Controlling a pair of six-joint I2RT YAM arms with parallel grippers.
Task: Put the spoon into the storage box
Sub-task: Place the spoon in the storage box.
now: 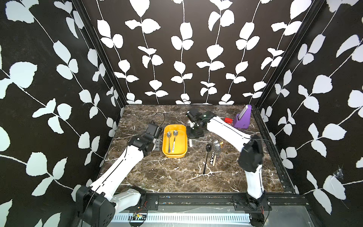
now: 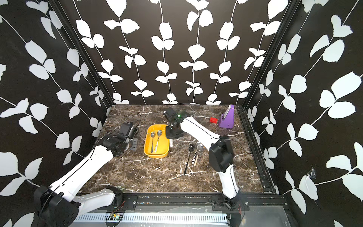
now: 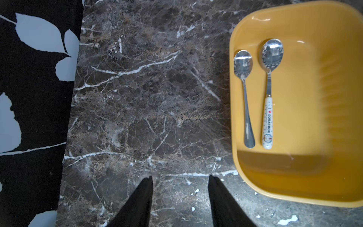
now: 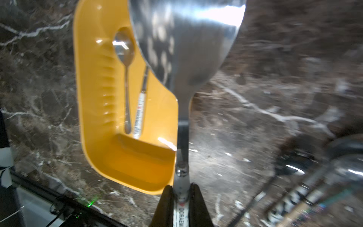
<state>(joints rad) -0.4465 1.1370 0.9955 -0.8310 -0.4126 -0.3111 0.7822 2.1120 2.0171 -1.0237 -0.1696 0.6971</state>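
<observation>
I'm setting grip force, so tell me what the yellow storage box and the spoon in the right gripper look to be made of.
The storage box: probably moulded plastic with a glossy finish, going by its uniform yellow, soft highlights and rounded rim. The held spoon: polished metal bowl with mirror-like reflections. Its handle, in the right gripper, is white, glossy and printed. It could be ceramic or plastic; I cannot tell which.

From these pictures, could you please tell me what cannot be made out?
- Held spoon: bowl cut off by right wrist view's edge, blurred.
- Loose spoons: too small in top views, blurred in right wrist view; count unclear.
- Right gripper: tips hidden beneath its wrist in top views.
</observation>
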